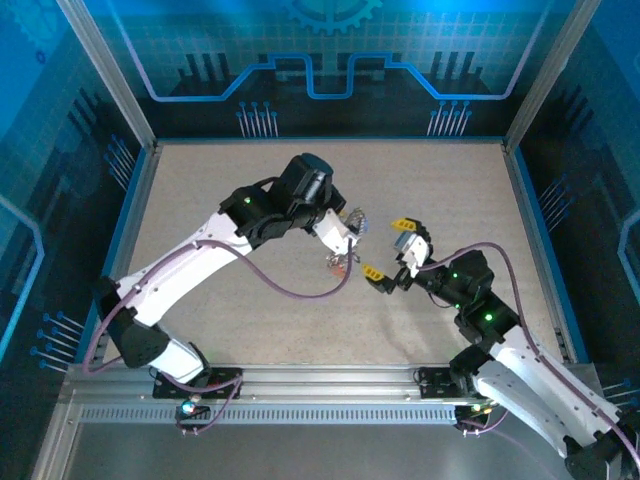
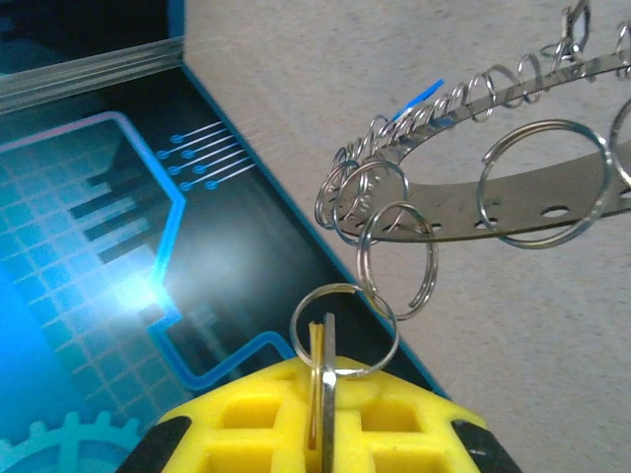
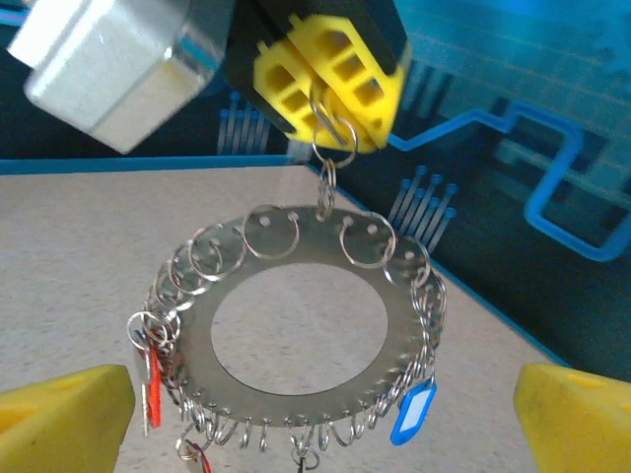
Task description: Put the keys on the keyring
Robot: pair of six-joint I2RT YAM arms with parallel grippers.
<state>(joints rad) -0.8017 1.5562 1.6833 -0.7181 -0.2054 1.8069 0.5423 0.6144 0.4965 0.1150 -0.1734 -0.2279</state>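
We see a table (image 1: 300, 330) with a pale, speckled beige top, bordered by a blue strip (image 1: 330, 140) on its left, far and right sides. Along its near edge runs a silvery metal rail (image 1: 330, 385) carrying the left arm base (image 1: 195, 378) and the right arm base (image 1: 445, 380). Under the keyring (image 1: 350, 225), small keys (image 1: 340, 261) hang down; we cannot tell whether they touch the top.

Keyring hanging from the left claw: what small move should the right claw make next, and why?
Probably ease the open right claw forward to steady the keyring at its lower rim: it dangles from the left claw alone, untouched by the right.
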